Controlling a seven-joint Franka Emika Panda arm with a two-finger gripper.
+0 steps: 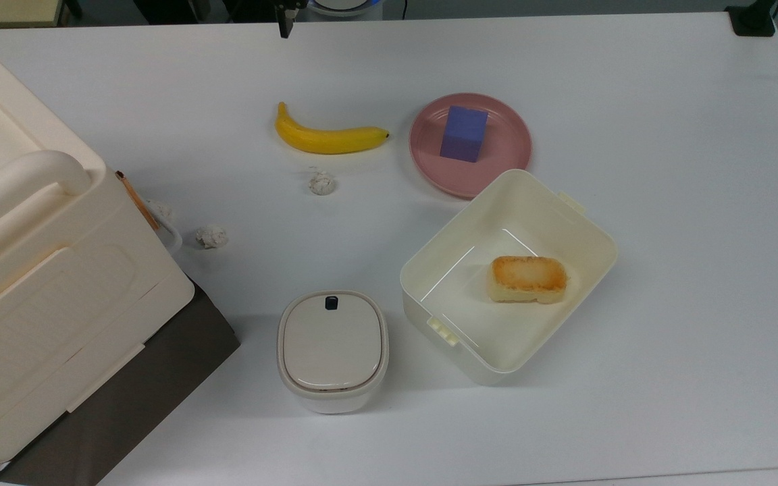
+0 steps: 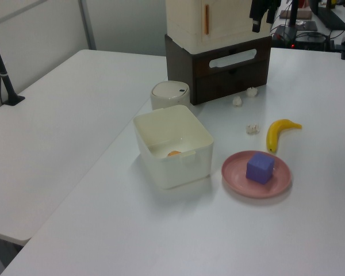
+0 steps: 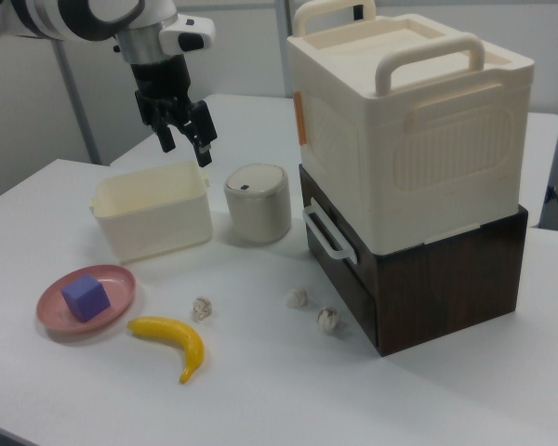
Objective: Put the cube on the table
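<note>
Cube not yet picked up, gripper high and empty.
In the right view the gripper point(image 3: 188, 141) hangs spread open; the cube point(image 3: 85, 296) sits on the pink plate point(image 3: 116, 279), so a descent could nudge the plate across the counter point(image 3: 260, 390).

White counter point(image 1: 666, 202) w/ banana point(image 1: 328, 137), pink plate point(image 1: 507, 145), cream bin point(image 1: 585, 233), lidded canister point(image 1: 332, 349), paper wads point(image 1: 322, 182), stacked boxes point(image 1: 38, 283).

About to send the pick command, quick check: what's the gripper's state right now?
Gripper: open, holding nothing, raised above the table. The cube sits on the pink plate.
</note>
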